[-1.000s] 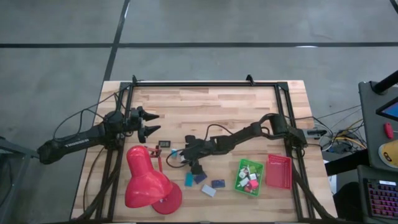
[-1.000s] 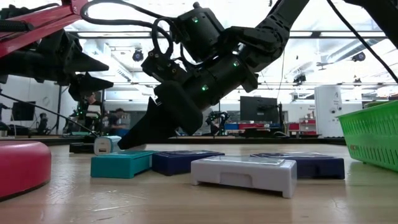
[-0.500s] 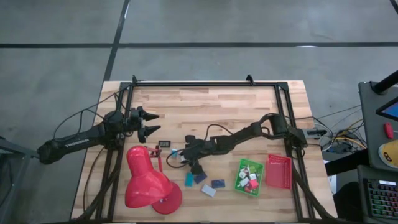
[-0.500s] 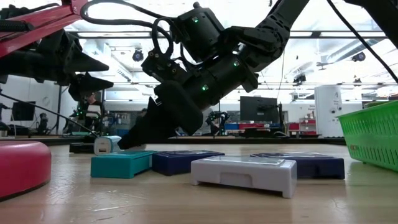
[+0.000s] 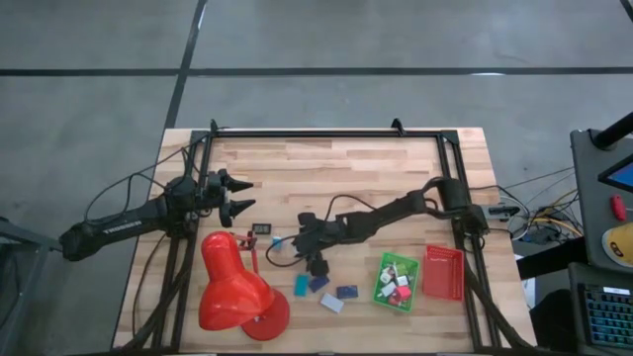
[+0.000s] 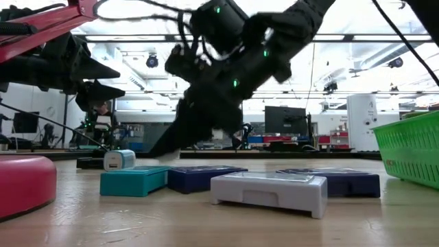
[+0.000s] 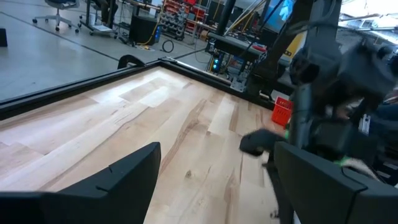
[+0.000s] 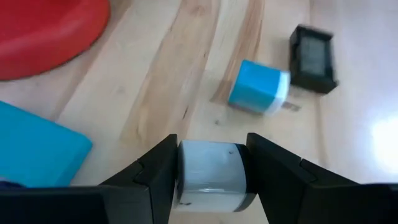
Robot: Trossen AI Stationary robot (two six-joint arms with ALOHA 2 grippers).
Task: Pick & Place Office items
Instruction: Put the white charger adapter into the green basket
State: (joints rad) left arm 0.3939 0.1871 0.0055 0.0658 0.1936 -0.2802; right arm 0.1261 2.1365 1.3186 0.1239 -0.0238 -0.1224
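My right gripper (image 8: 210, 163) reaches in from the table's right, near the middle (image 5: 296, 251), and is shut on a small white cube (image 8: 211, 177). Ahead of it on the wood lie a blue-and-white cube (image 8: 258, 88) and a small black piece (image 8: 314, 58). On its near side lie flat a teal block (image 5: 301, 285), two dark blue blocks (image 5: 317, 283) (image 5: 346, 293) and a white block (image 5: 331, 303). My left gripper (image 5: 240, 195) waits open at the table's left, holding nothing. My right gripper pinches the white cube between its two fingers (image 8: 155, 174), by two opposite sides (image 8: 186, 175). The fingers slant down at it from the table's right. In the low view the blurred fingertip (image 6: 161, 147) stands above the wood, so the cube is off the table.
A big red desk lamp (image 5: 235, 292) stands at the near left, its base (image 8: 50, 31) close to my right gripper. A green tray (image 5: 398, 282) with several pieces and a red tray (image 5: 443, 272) stand at the near right. The far half of the table is bare wood.
My right gripper has risen from the table top with the white cube still between its fingers. In the low view its tip, earlier down at the wood, now stands higher and blurred.
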